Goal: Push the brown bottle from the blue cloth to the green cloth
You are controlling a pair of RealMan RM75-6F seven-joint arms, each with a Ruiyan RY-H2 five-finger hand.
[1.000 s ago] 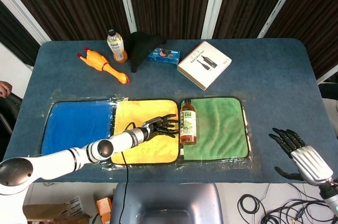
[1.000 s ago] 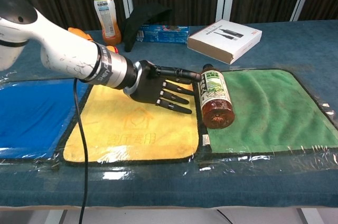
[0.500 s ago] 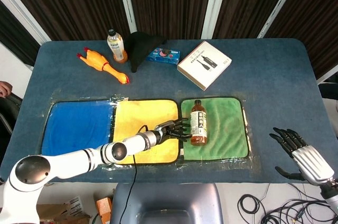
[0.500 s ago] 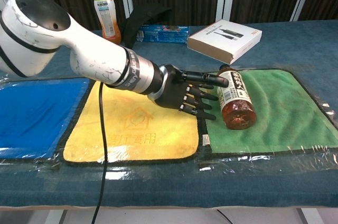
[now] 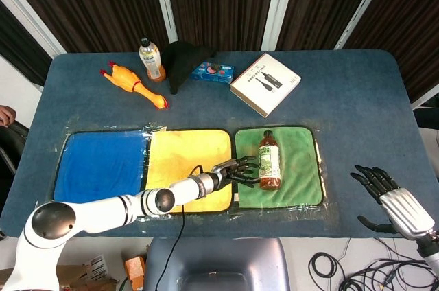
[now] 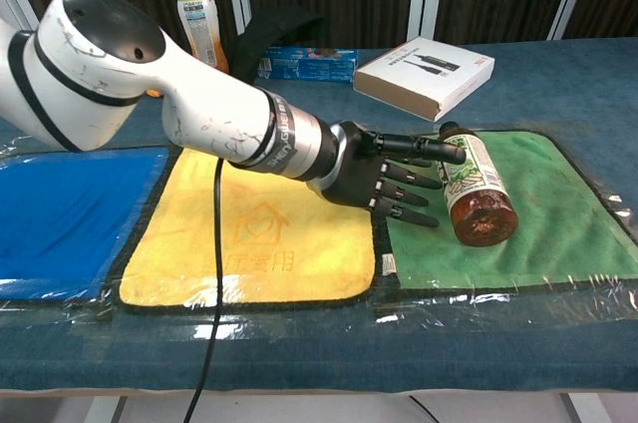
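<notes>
Three cloths lie side by side along the near edge of the worktop (image 5: 357, 92). At 9 o'clock is the blue cloth (image 5: 99, 164) (image 6: 60, 209), in the middle a yellow cloth (image 5: 185, 160) (image 6: 249, 233), and at 3 o'clock of that the green cloth (image 5: 298, 164) (image 6: 558, 204).

My left arm reaches from 8 o'clock across the yellow cloth, and my left hand (image 5: 236, 170) (image 6: 384, 174) sits over the seam between yellow and green. Its fingers (image 6: 419, 149) are stretched out straight and spread, gripping nothing, with their tips against the side of the brown bottle (image 5: 269, 160) (image 6: 475, 194).

That bottle lies on its side wholly on the green cloth, about the cloth's middle, its cap pointing to 12 o'clock and its base toward me.

Farther back, from left to right: a rubber chicken (image 5: 134, 85), an upright drink bottle (image 5: 151, 60) (image 6: 197, 29), a black cloth (image 5: 184, 61) (image 6: 274, 29), a small blue box (image 5: 212, 71) (image 6: 304, 64), and a white box (image 5: 265, 84) (image 6: 427, 74) at 12 o'clock of the green cloth.

My right hand (image 5: 384, 191) hangs over the worktop at 4 o'clock, empty, fingers apart, well away from everything.
</notes>
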